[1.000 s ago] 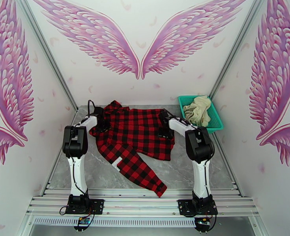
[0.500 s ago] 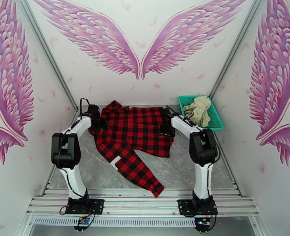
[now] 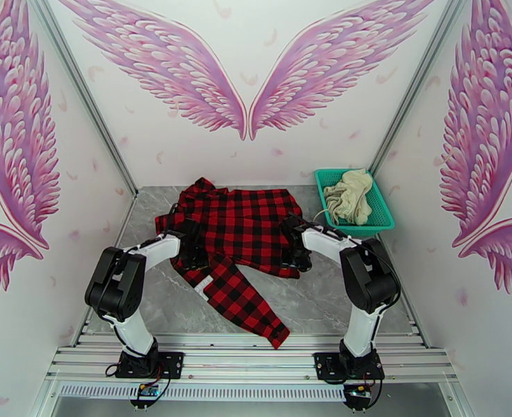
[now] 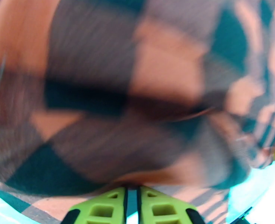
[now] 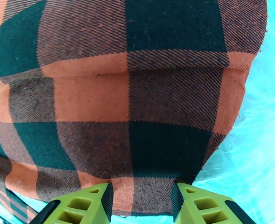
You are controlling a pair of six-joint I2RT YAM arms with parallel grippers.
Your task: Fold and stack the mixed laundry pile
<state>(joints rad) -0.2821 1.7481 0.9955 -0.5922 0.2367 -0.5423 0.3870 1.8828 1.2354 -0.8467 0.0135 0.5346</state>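
On the grey table (image 3: 325,307), between the two arms, the red-and-black shirt (image 3: 242,224) lies spread with its body towards the far side, and one long sleeve (image 3: 249,307) runs diagonally to the near edge, with a white label (image 3: 205,290) beside it. The cream garment (image 3: 349,196) is well apart from it, crumpled inside the teal basket (image 3: 386,215) at the far right corner. The left gripper (image 4: 132,188) sits at the left side of the shirt. Its fingers are pressed almost together and the checked cloth begins directly at their tips, so I judge that it pinches a thin fold (the left wrist view is blurred, so this is not sure). The right gripper (image 5: 141,185) is at the near right corner of the shirt body. Its jaws stand about half apart and the edge of the cloth fills the gap from one pad to the other, but it lies flat between them and is not gripped. The shirt seems a light, soft flannel: it will sag and wrinkle, not keep any shape, but its rough weave should not slip easily. I think the best places to take it are the hem corners and the shoulders, both sides together, and the sleeve at its cuff.
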